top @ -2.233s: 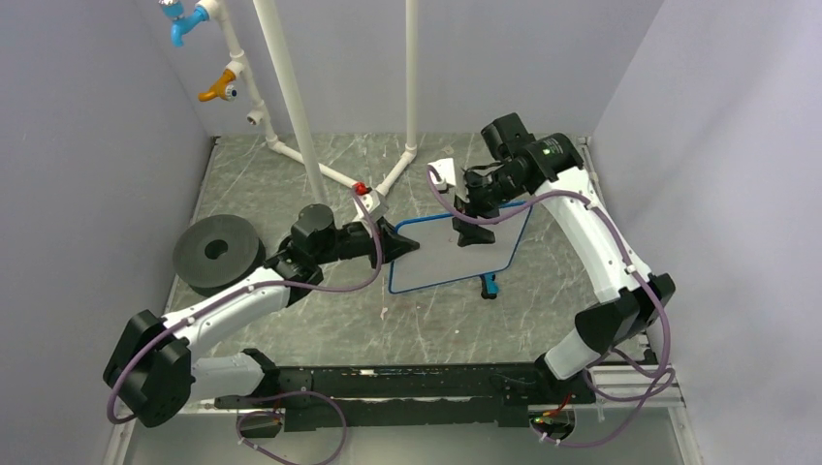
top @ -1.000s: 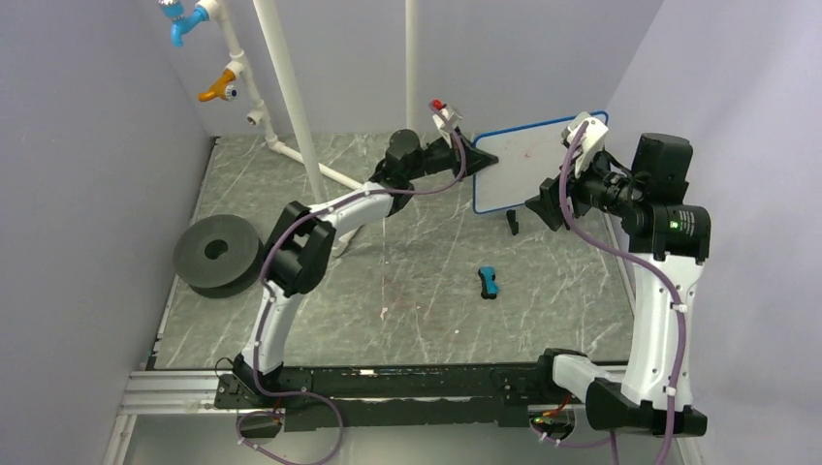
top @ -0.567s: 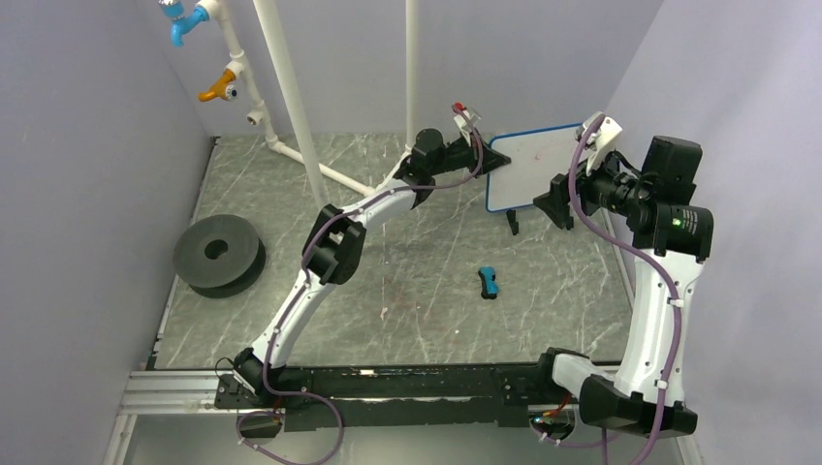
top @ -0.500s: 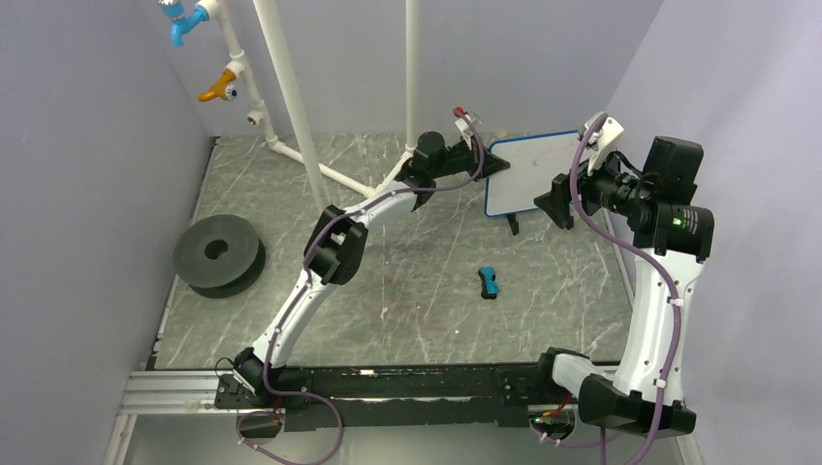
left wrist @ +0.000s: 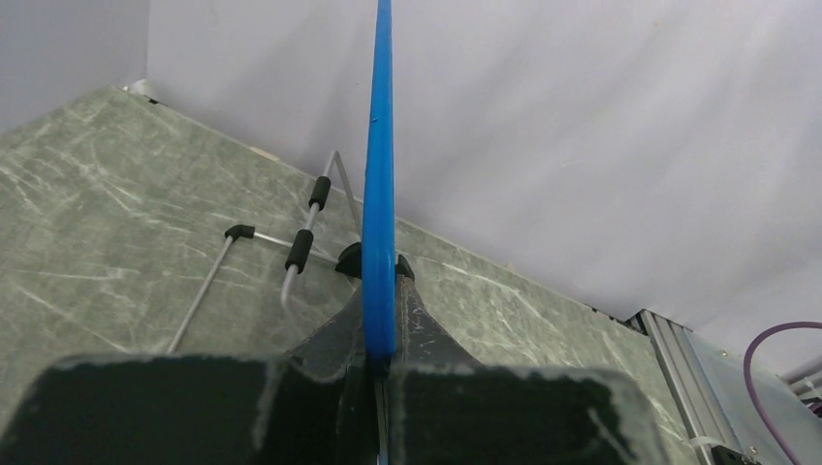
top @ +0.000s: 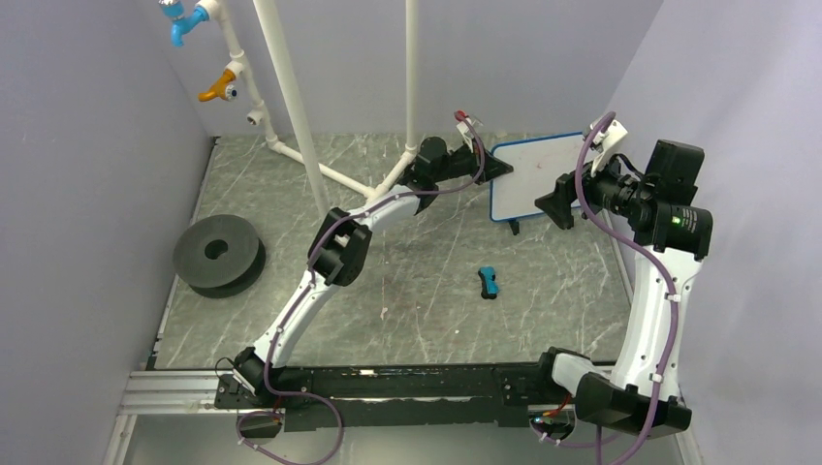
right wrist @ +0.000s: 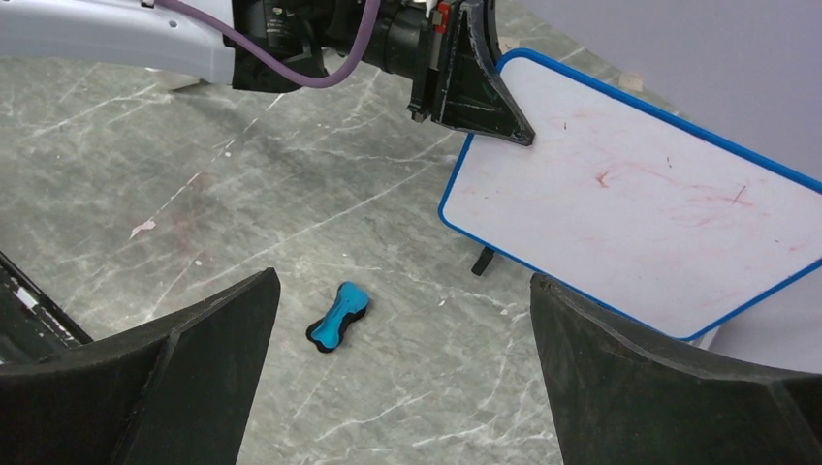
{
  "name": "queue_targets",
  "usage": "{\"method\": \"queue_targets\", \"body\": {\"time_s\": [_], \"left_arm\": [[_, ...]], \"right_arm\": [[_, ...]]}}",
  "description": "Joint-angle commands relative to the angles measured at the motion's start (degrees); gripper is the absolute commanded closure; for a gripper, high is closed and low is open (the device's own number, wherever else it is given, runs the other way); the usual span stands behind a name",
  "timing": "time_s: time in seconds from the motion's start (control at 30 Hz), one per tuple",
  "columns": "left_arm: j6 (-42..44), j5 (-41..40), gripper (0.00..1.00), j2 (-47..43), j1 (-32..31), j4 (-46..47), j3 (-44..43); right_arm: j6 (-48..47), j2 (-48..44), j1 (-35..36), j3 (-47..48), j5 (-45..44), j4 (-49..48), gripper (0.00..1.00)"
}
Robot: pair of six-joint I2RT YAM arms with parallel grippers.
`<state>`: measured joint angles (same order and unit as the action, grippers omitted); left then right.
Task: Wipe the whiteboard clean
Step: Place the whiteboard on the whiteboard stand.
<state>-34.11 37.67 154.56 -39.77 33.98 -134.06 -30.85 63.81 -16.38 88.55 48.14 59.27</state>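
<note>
Currently left claw (top: 500,167) pinches the whiteboard (top: 536,182) by its edge, aloft over the table (top: 291,242), far right; right claw (top: 560,201) wide, empty. Risk: edge-only grip lets board pivot or slip; faint red smears show.

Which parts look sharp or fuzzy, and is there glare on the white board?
Left wrist view: the jaws loom dark and slightly soft at the lens; the blue-rimmed white board, edge-on between them, is sharp. Right wrist view: wide-apart jaws fill the lower corners; the board's face shows faint red smears, no glare. Top view: even light, weak shadows.
</note>
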Motion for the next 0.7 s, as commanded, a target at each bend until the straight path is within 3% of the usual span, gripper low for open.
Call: {"method": "queue_targets", "body": {"time_s": [0.0, 0.67], "left_arm": [[-3.2, -1.3, 1.00, -2.9, -1.0, 9.8, -1.8], [2.0, -2.4, 1.00, 1.0, -0.5, 4.4, -3.4]], "right_arm": [[0.6, -0.5, -0.5, -0.6, 2.2, -2.5, 0.00], [0.1, -1.2, -1.0, -2.0, 3.9, -2.3, 0.00]]}}
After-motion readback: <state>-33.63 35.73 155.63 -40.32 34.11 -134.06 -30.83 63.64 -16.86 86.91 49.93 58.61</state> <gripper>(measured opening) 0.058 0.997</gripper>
